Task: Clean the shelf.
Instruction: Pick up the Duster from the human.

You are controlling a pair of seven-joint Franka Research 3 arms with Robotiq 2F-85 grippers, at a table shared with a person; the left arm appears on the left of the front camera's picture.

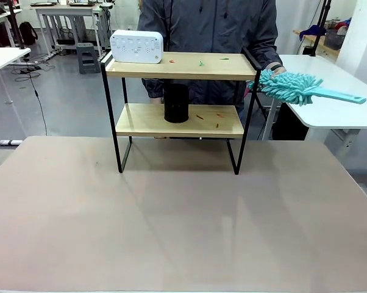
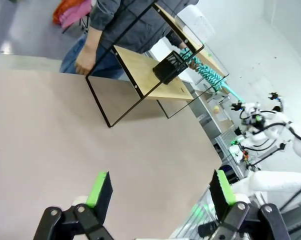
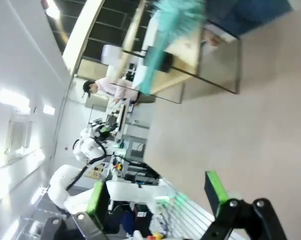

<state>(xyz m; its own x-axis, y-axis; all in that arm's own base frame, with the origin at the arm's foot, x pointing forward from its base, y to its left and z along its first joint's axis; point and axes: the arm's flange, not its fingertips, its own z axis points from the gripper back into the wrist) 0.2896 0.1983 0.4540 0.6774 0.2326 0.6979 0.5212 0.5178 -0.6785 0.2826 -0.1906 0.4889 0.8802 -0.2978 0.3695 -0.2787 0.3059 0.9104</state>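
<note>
The shelf point(image 1: 183, 66) is standing at the 12 o'clock edge of the tan table point(image 1: 183, 220), upright on its black legs. On its top board a white boxy device point(image 1: 136, 46) is sitting at the 9 o'clock end. A black mesh cup point(image 1: 176, 102) is standing upright near the middle of the lower board. Small green and reddish scraps point(image 1: 201, 62) are lying on both boards. Behind the shelf a person point(image 1: 208, 27) is standing, one hand point(image 1: 274, 69) holding a teal duster point(image 1: 287, 87) at 3 o'clock of the top board, its fluffy head just beside the frame. The left gripper point(image 2: 160, 190) is hanging over the table with its fingers spread wide and nothing between them. The right gripper point(image 3: 155, 195) is likewise gaping and gripping nothing.
</note>
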